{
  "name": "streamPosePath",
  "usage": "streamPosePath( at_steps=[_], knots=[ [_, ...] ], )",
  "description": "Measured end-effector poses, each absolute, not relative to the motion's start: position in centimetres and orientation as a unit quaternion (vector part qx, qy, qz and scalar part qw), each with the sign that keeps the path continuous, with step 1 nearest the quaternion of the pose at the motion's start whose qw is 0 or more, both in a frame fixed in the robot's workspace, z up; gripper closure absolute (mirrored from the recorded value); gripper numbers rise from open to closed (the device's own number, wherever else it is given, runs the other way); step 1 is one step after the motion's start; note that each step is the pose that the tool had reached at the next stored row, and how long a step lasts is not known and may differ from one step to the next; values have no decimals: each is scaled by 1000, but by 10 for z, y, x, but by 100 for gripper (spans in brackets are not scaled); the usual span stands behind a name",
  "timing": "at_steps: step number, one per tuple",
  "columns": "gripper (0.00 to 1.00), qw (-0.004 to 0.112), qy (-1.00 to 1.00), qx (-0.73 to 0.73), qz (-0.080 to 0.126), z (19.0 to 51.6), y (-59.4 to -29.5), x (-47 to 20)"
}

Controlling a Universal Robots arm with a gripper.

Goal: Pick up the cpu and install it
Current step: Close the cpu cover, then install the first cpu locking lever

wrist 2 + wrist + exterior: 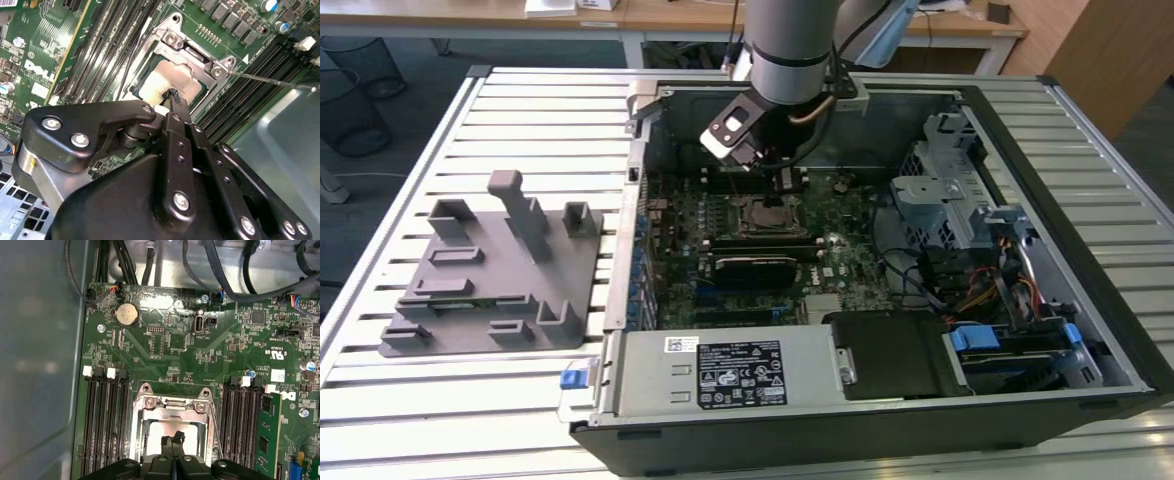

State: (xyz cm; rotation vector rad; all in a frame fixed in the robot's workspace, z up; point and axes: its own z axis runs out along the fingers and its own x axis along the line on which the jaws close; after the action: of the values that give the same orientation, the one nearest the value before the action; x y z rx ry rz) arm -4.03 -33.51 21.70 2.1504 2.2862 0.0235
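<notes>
The cpu (159,429), lying in the socket frame (172,403) of the motherboard (165,355), is judged light, rigid and fragile, best gripped by opposite rims; the tool (173,436) is closed together directly over it.

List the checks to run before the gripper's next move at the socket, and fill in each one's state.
1. The cpu lies inside the socket frame: ok.
2. The gripper is over the middle of the cpu in both wrist views: ok.
3. Fingers closed together, gripping nothing: ok.
4. Fingertips touching the cpu's top or just above it: cannot tell.
5. The cpu sits flat in the socket: cannot tell, since the gripper covers part of it.
6. The lever rod beside the frame is latched: cannot tell.
</notes>
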Motion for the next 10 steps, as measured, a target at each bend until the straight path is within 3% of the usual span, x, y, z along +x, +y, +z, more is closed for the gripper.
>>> streamPosePath(
  at_steps=[10],
  knots=[
    [89, 1, 728, 685, 7, 217, -335, -50]
  ],
)
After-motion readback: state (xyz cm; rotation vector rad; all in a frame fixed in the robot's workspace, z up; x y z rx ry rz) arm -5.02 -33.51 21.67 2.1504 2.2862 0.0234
